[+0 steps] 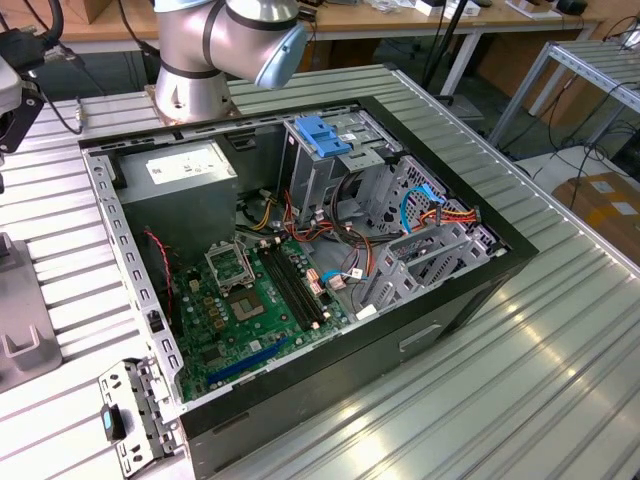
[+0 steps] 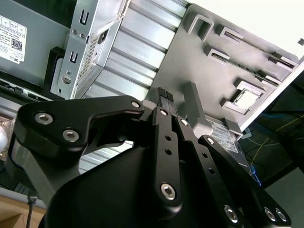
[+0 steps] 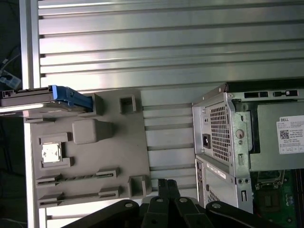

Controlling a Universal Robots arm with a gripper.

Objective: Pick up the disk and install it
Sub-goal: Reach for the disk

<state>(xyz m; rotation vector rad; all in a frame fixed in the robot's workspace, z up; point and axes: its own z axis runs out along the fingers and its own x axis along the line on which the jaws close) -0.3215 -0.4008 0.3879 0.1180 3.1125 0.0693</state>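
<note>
1. Exterior view: an open black desktop computer case (image 1: 440,320) is seen lying on the ribbed aluminium table (image 1: 540,380), with its green motherboard (image 1: 235,320) exposed. The grey-and-blue arm base (image 1: 200,50) is mounted just behind the case.
2. First wrist view: the flat dark disk in a bright blue plastic carrier (image 3: 66,96) is seen edge-on, seated at one corner of a grey plastic fixture plate (image 3: 123,142) beside the case. The black tool (image 3: 166,184) is well apart from the disk.
3. Second wrist view: the tool (image 2: 164,95) is seen closed, fingertips pressed together, nothing gripped, with the fixture plate (image 2: 223,66) behind it.
</note>
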